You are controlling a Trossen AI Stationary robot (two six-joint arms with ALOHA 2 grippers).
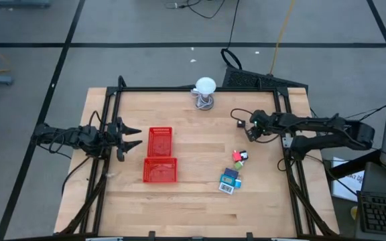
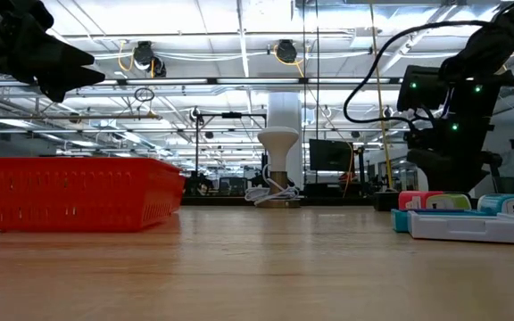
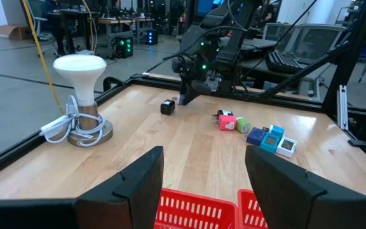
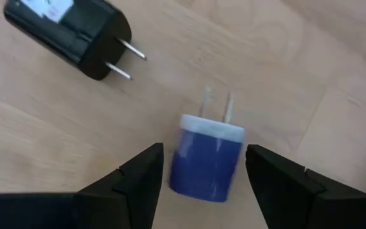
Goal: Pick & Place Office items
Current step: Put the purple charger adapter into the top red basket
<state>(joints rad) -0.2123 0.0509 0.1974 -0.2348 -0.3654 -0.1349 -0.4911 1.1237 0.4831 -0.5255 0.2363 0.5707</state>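
Observation:
My right gripper (image 4: 203, 151) is open and points down at the table's right far part. Its fingers stand either side of a blue plug charger (image 4: 206, 162) that lies on its side, prongs pointing away, touching neither finger as far as I can see. A black plug charger (image 4: 68, 28) lies next to it. Red, pink and green pieces (image 1: 239, 157) and a teal packet with a white label (image 1: 229, 181) lie nearer the near edge. My left gripper (image 1: 131, 137) waits open by the left edge, above the table.
Two red mesh trays (image 1: 160, 155) sit end to end left of centre, just in front of my left gripper. A white bulb on a solid round base stands at the far edge. A black frame rail (image 1: 283, 144) borders the table.

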